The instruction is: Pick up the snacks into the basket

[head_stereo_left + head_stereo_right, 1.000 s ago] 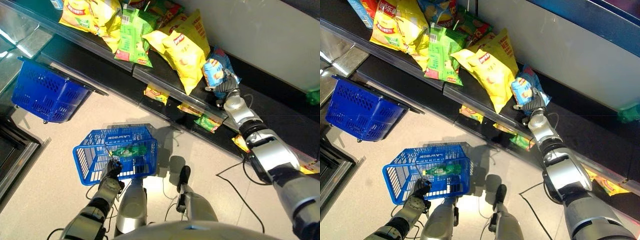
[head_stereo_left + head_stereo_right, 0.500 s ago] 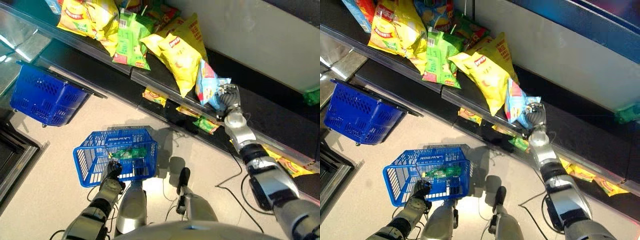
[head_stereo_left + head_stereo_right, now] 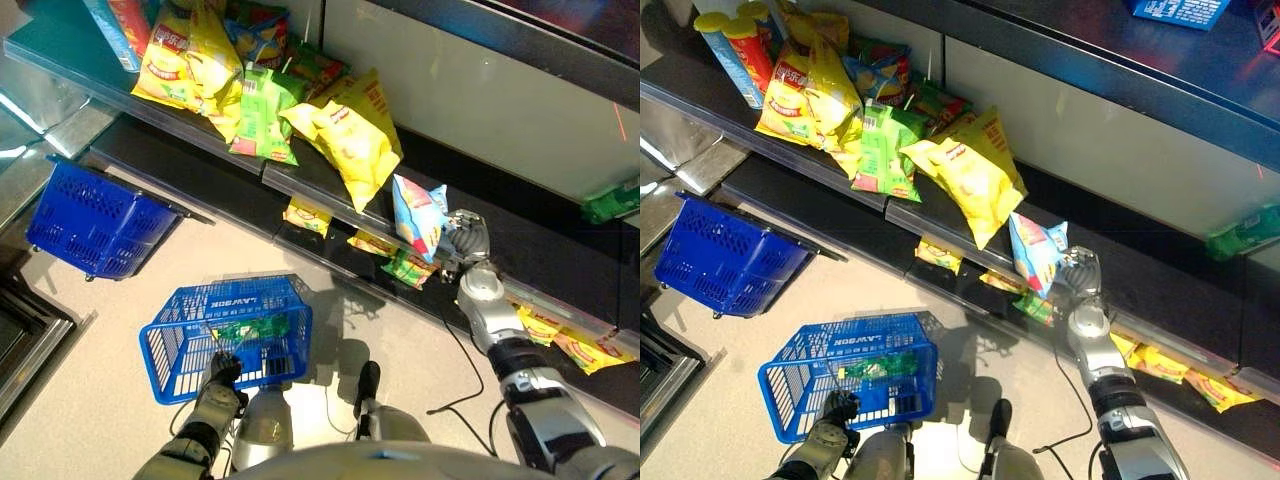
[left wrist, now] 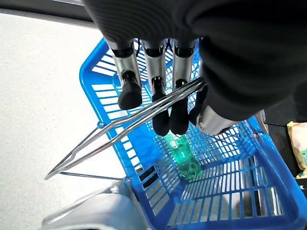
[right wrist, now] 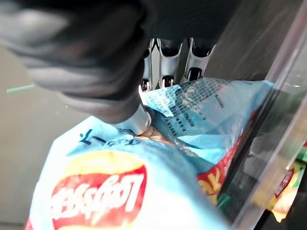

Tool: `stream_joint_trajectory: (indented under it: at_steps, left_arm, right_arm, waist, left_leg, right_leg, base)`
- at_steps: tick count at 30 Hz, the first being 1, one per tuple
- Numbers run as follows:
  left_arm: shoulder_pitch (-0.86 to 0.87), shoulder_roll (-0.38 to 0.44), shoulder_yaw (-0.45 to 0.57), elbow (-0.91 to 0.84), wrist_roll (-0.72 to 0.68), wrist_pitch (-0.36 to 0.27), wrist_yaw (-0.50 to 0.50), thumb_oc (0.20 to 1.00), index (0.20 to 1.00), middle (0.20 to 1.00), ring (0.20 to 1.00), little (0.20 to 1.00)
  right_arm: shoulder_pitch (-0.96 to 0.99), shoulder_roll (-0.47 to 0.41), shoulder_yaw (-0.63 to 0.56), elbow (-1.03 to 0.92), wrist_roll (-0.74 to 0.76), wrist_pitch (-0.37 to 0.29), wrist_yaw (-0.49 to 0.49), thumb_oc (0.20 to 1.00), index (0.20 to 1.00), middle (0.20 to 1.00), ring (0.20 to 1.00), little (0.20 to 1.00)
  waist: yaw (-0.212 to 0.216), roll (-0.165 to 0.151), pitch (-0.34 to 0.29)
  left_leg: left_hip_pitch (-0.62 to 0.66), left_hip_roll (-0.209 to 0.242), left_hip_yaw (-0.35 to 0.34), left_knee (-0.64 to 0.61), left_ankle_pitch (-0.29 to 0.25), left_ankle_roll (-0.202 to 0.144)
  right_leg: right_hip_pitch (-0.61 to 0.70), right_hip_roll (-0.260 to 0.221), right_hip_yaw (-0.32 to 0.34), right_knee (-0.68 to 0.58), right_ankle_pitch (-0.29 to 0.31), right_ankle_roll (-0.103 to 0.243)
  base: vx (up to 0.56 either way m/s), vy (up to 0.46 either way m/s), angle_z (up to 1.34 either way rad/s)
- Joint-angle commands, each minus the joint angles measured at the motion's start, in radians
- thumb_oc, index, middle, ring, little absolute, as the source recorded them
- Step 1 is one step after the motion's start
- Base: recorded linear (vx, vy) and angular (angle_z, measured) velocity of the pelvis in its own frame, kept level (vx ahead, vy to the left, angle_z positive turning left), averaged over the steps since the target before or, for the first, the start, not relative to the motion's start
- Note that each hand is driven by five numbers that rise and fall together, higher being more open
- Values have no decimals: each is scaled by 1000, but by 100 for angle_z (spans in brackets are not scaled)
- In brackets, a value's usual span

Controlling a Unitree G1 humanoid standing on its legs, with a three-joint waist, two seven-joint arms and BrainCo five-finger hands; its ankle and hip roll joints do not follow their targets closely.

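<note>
My right hand [image 3: 463, 238] is shut on a light blue chip bag [image 3: 418, 215] and holds it upright at the front edge of the dark shelf [image 3: 310, 186]. In the right wrist view the thumb and fingers [image 5: 165, 67] pinch the bag's [image 5: 144, 182] top corner. Low in front of me, my left hand [image 3: 222, 372] is curled round the wire handle [image 4: 144, 117] of a blue basket [image 3: 180, 345]. A green drink bottle [image 3: 240, 328] lies inside that basket.
Yellow chip bags [image 3: 350, 135] and a green bag [image 3: 262, 125] lean on the shelf left of my right hand, with tall tubes [image 3: 735, 45] further left. Small packets [image 3: 410, 268] sit on the lower shelf. A second blue basket [image 3: 95, 220] stands at the left.
My right hand has drawn the blue bag off the shelf's back toward its front edge, lower in view. The camera has tilted up the shelf. The left hand keeps the basket.
</note>
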Motion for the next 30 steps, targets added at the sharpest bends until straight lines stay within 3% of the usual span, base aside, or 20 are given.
stream_joint_trajectory:
  at_steps: [1, 12, 21, 28, 30]
  left_arm:
    - [36, 12, 3, 48, 62, 26, 3, 200, 200, 200, 200, 200]
    - [46, 6, 34, 65, 79, 28, -14, 200, 200, 200, 200, 200]
    - [62, 3, 71, 69, 95, 27, -43, 200, 200, 200, 200, 200]
    - [68, 3, 99, 79, 98, 22, -50, 200, 200, 200, 200, 200]
    - [68, 6, 128, 81, 75, 17, -53, 200, 200, 200, 200, 200]
  right_arm:
    - [35, -42, -56, -87, 37, -23, 1, 200, 200, 200, 200, 200]
    - [129, -107, -166, -456, 59, -79, 57, 200, 200, 200, 200, 200]
    - [303, -67, -170, -659, 156, -97, 210, 200, 200, 200, 200, 200]
    - [426, -73, -162, -718, 116, -77, 298, 200, 200, 200, 200, 200]
    - [515, -82, -116, -707, 89, -59, 376, 200, 200, 200, 200, 200]
  waist:
    - [-8, 13, -14]
    - [-41, 10, -52]
    - [-69, 6, -79]
    - [-86, 1, -87]
    - [-99, -5, -86]
  left_leg:
    - [10, -13, -10, 1, -93, 7]
    - [35, -5, 11, 1, -103, 3]
    - [59, 10, 31, 1, -108, -4]
    - [65, 19, 43, 1, -107, -10]
    - [65, 25, 48, 1, -105, -15]
  right_leg:
    - [-10, -62, -1, 7, 15, 112]
    - [2, -58, 12, 4, 11, 112]
    - [9, -47, 28, 4, 5, 109]
    - [9, -39, 36, 4, 2, 106]
    - [6, -34, 41, 4, 1, 104]
  base:
    - [0, 0, 0]
    - [21, -6, -8]
    - [18, -13, -7]
    - [4, -8, -4]
    - [-4, -29, -8]
